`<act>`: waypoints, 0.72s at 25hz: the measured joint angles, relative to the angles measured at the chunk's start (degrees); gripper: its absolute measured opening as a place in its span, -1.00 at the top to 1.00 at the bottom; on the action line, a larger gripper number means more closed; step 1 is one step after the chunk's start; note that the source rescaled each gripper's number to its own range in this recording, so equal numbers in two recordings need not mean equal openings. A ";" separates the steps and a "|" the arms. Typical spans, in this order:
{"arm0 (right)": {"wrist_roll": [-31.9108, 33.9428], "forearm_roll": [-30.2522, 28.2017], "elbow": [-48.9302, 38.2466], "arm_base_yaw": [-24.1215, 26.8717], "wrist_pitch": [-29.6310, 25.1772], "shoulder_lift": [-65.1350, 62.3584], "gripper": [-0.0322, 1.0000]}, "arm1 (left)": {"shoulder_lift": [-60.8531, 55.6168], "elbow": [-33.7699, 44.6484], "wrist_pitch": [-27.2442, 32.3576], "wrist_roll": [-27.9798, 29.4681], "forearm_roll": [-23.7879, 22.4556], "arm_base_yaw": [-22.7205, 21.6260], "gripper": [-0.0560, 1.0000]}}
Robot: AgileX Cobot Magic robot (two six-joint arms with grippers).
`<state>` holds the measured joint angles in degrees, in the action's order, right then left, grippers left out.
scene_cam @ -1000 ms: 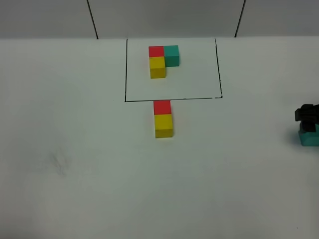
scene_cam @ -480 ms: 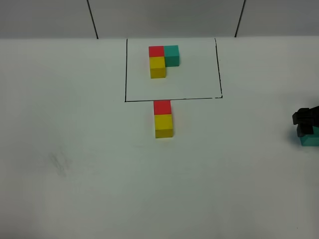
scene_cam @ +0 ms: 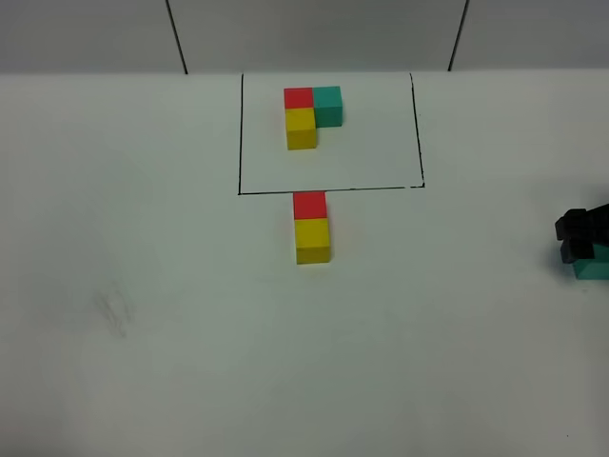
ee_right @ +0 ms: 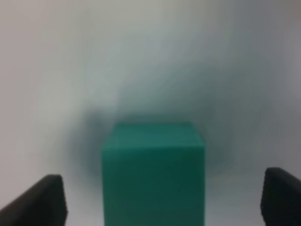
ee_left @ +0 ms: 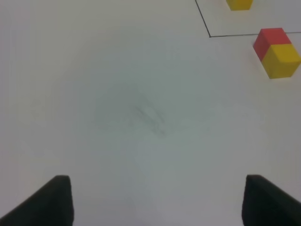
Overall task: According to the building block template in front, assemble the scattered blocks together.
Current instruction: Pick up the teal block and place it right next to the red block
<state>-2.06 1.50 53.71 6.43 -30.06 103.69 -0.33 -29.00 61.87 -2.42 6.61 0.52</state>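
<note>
The template, a red [scene_cam: 298, 97], teal [scene_cam: 327, 105] and yellow [scene_cam: 302, 129] L, sits inside the black drawn frame [scene_cam: 241, 133]. Just below the frame, the loose red cube [scene_cam: 309, 205] and loose yellow cube [scene_cam: 312, 240] stand joined in a line; both also show in the left wrist view, red [ee_left: 269, 40] and yellow [ee_left: 282, 61]. The loose teal cube [scene_cam: 597, 268] lies at the far right edge. My right gripper [scene_cam: 579, 235] hovers over it, open, with the cube [ee_right: 153, 174] between its spread fingers [ee_right: 35, 202], untouched. My left gripper [ee_left: 157, 202] is open and empty over bare table.
The white table [scene_cam: 143, 286] carries a faint smudge [scene_cam: 114, 309] on the left, also in the left wrist view [ee_left: 148, 113]. The table's back edge meets a grey wall [scene_cam: 314, 33]. The frame's corner line [ee_left: 230, 34] shows in the left wrist view.
My right gripper has shifted slightly left and down over the teal cube, hiding more of it. The other cubes have not moved.
</note>
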 joint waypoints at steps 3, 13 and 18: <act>-0.37 0.06 0.00 0.00 0.00 1.76 -0.56 | 0.00 0.00 0.00 0.00 0.00 0.00 -0.38; -1.31 0.65 0.07 0.00 0.13 4.04 -0.48 | 0.00 0.00 0.00 0.00 0.00 0.00 -0.38; -1.37 0.75 0.12 0.00 0.48 4.69 0.23 | 0.00 0.00 0.00 0.00 0.00 0.00 -0.38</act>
<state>-3.43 2.26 53.83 6.43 -29.57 108.38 -0.33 -29.00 61.87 -2.42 6.61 0.52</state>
